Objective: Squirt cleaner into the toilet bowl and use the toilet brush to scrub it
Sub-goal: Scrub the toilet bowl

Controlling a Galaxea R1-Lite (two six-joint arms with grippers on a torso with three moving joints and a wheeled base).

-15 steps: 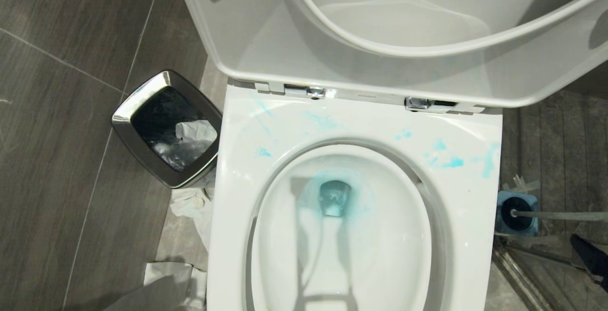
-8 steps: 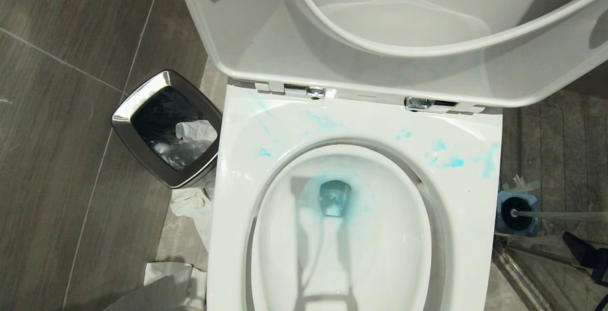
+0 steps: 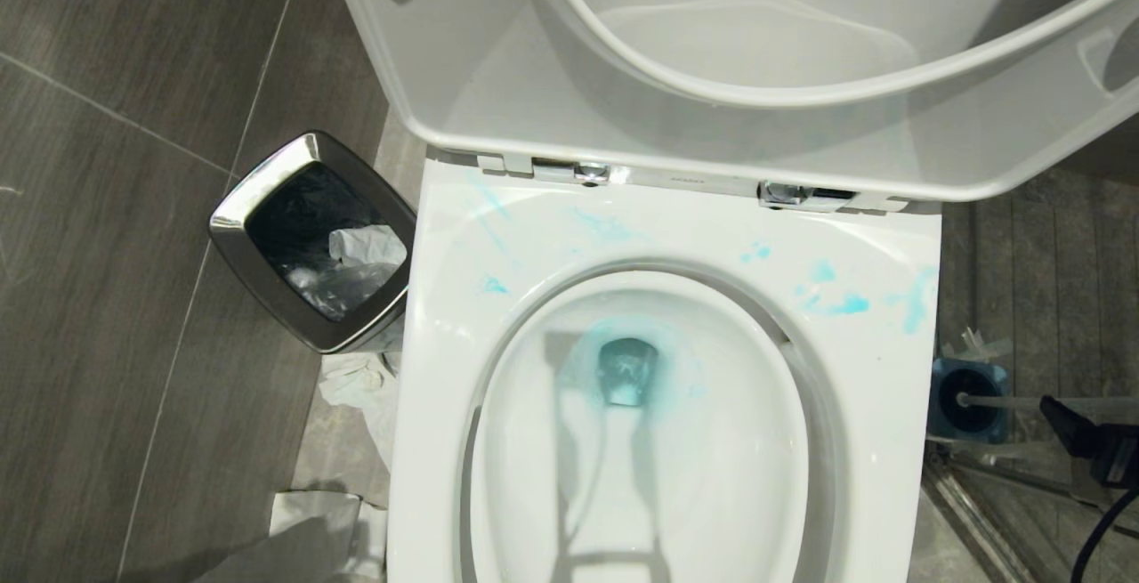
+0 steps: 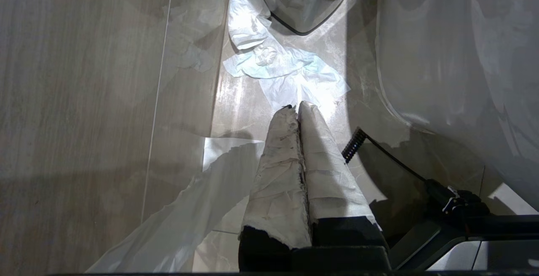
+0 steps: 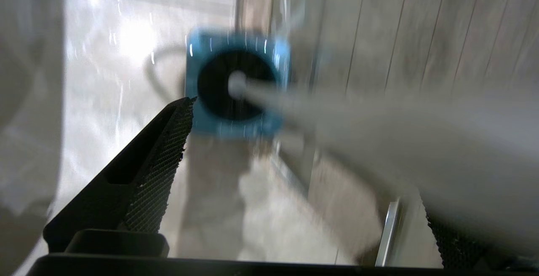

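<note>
Since a second ago, the right gripper (image 3: pixel 1081 427) has come up along the right edge of the head view to the toilet brush (image 3: pixel 1014 402), whose grey handle leans out of its blue holder (image 3: pixel 968 400) on the floor right of the toilet. That view also shows the toilet bowl (image 3: pixel 641 441) with lid raised, blue cleaner streaks (image 3: pixel 845 303) on its rim and blue-tinted water at the drain, and a steel-rimmed trash bin (image 3: pixel 311 240) with crumpled paper (image 3: pixel 360 383) beside it on the left. From the left wrist, the left gripper (image 4: pixel 298 109) hangs shut, its wrapped fingers pressed together above paper on the floor. From the right wrist, the right gripper's (image 5: pixel 303 175) fingers stand wide, the blurred brush handle (image 5: pixel 379 124) passing between them, untouched by the visible finger.
</note>
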